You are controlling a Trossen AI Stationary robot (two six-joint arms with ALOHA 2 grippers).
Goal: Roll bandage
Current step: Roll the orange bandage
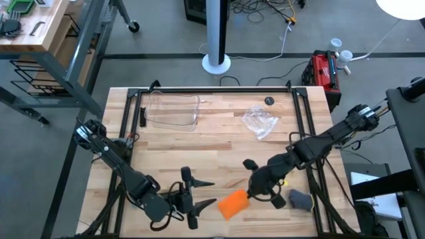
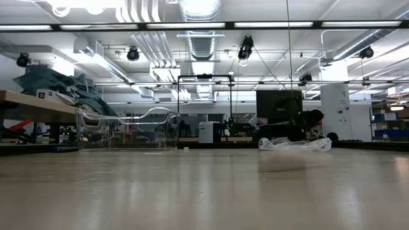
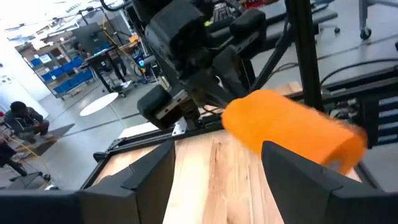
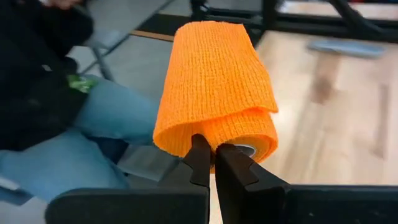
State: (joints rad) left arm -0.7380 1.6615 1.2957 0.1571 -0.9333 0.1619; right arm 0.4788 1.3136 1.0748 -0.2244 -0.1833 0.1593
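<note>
The bandage (image 1: 232, 204) is a stubby bright orange roll near the table's near edge, between my two grippers. My right gripper (image 1: 251, 194) is shut on its right end. In the right wrist view the roll (image 4: 214, 93) stretches away from the fingers, with a loose outer flap on top. My left gripper (image 1: 202, 194) stands open just left of the roll and touches nothing. In its wrist view the roll (image 3: 286, 124) sits beyond the open fingers (image 3: 298, 168). My right gripper pinches the roll's end rim (image 4: 214, 138) between its two fingertips (image 4: 200, 158), beside the hollow core (image 4: 249, 149). The fingers come from the table's right, slanting down, along the roll's length. The roll sticks out from the fingertips roughly level and looks clear of the table.
A clear plastic container (image 1: 174, 109) stands at the far left and crinkled clear wrap (image 1: 259, 121) lies at the far right. A grey object (image 1: 300, 199) lies near the right gripper. A small black disc (image 1: 269, 101) sits far back. A seated person's leg (image 4: 93, 124) shows beyond the near edge.
</note>
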